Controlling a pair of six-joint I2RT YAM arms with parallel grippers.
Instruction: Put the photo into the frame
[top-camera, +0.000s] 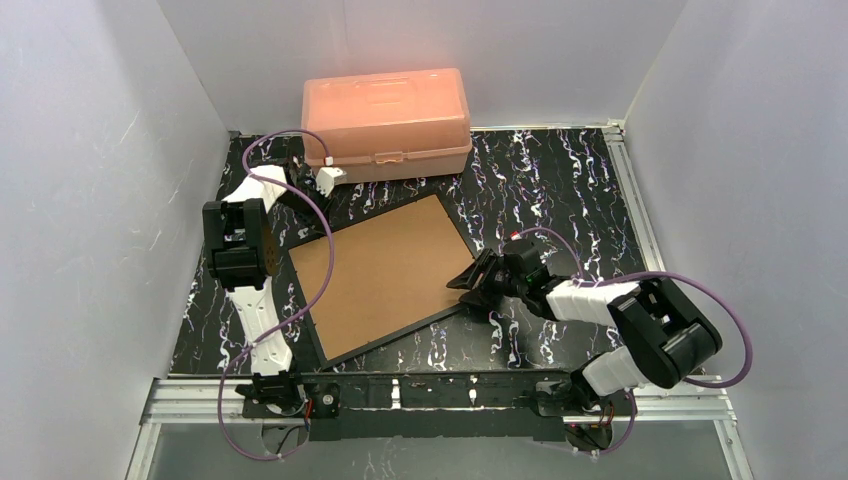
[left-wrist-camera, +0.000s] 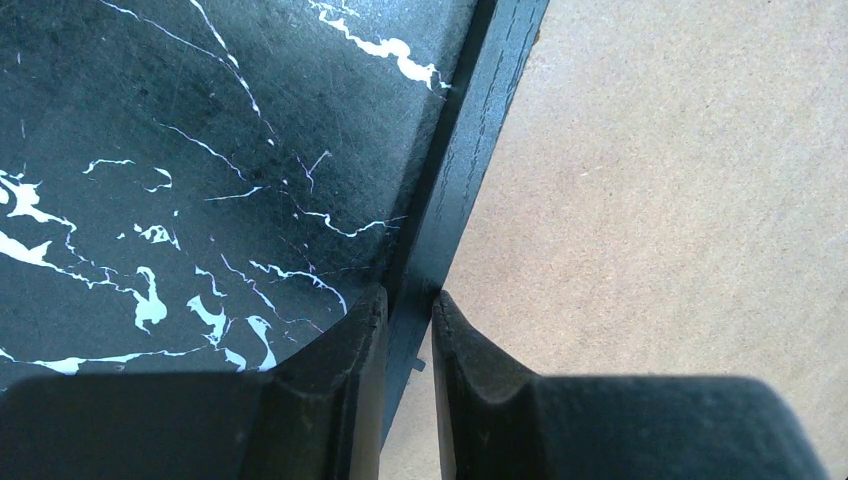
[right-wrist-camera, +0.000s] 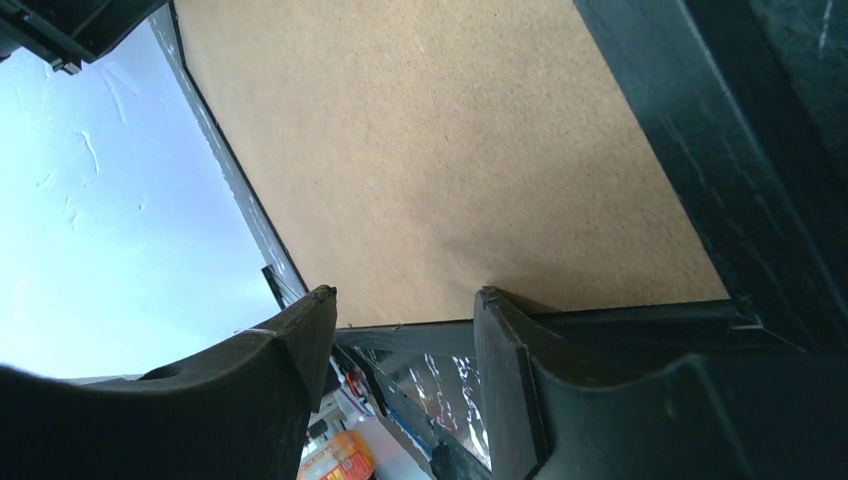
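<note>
- Top external view: the frame (top-camera: 395, 335), a thin black rectangle, lies flat and skewed at the middle of the marbled black table (top-camera: 560, 190), with a brown backing board (top-camera: 385, 270) filling its opening.
- Top external view: a peach plastic box (top-camera: 388, 115) stands at the far edge of the table, just beyond the frame's far corner.
- Left wrist view: the left gripper (left-wrist-camera: 410, 300) straddles one black rail of the frame (left-wrist-camera: 470, 170). Its jaws are drawn nearly together, one finger on the table side and one on the board side, pinching the rail.
- Right wrist view: the right gripper (right-wrist-camera: 405, 295) stands with its jaws apart at a corner of the frame (right-wrist-camera: 680, 120). A frame rail crosses the gap between them, and the right-hand finger (right-wrist-camera: 500, 330) lies against the edge of the backing board (right-wrist-camera: 430, 150). Nothing is clamped.
- Top external view: this gripper (top-camera: 470, 282) sits at the frame's right corner, the left one on the frame's opposite side.
</note>
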